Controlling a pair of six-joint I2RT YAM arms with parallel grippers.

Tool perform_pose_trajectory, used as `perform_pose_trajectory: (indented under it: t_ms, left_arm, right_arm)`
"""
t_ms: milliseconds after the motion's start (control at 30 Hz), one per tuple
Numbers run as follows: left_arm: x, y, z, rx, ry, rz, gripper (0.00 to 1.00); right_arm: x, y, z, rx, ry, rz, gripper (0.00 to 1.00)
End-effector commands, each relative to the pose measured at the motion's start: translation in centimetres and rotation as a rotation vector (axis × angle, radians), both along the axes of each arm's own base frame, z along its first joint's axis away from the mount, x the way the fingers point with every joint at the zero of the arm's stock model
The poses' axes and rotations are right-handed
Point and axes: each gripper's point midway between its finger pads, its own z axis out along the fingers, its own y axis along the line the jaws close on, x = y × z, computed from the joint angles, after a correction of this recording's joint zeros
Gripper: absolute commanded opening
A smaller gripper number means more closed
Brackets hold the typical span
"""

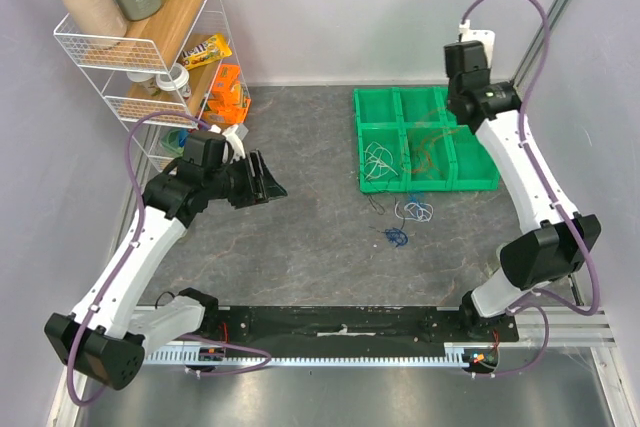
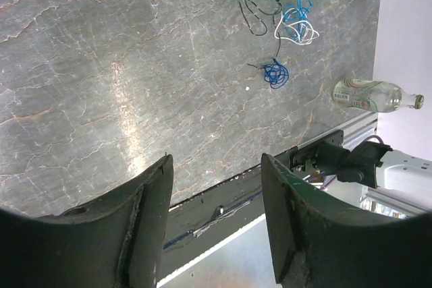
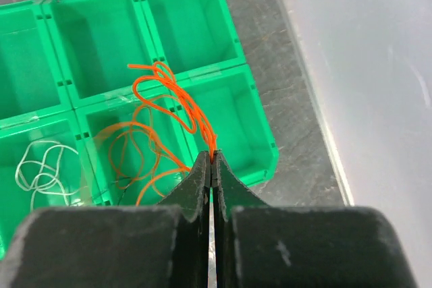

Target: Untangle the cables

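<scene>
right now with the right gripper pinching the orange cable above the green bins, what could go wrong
1. The right gripper holds the orange cable only at its very tips, so the strand could slip out during a lift.
2. Its lower loops lie in the green bin tray; pulling up may snag a divider or drag the tray.
3. The left gripper is open and far away, so nothing steadies the tray.
</scene>
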Motion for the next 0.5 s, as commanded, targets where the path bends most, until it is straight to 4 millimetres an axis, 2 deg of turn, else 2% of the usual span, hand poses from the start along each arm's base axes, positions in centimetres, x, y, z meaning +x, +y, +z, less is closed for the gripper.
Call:
perform_pose_trajectory:
  t_ms: [0,33,67,267,400,467]
  left_arm:
    - [-0.1,-0.2,2.3,-0.041,-0.073,-0.02,0.61]
    - [-0.2,-0.1,2.1,-0.041,-0.072,-0.011,0.61]
    - [-0.2,-0.1,1.7,-0.044,-0.068,-0.006,0.61]
    - [-0.4,-1.0,1.9,-0.09,-0.04,-0.035,0.62]
    - [-0.4,-1.4,1.3,-0.117,-0.009,-0.023,0.62]
    - [-0.6,-1.9,1.5,-0.151,-0.001,-0.034,0.62]
  right_arm:
    - [1.0,2.4,2.8,0.262,-0.084,0.237,0.0]
    - [1.1,3.5,3.2,0.298,-0.098,0.293,0.0]
    - [0.9,3.7,3.8,0.315,-0.118,0.291,0.0]
    - [-0.1,3.1,8.5,0.327,-0.229,0.279,0.0]
    - [-1.4,0.8,11.3,0.271,-0.291,0.182,0.0]
    - [-1.9,-0.5,12.0,0.221,-0.306,0.139,0.0]
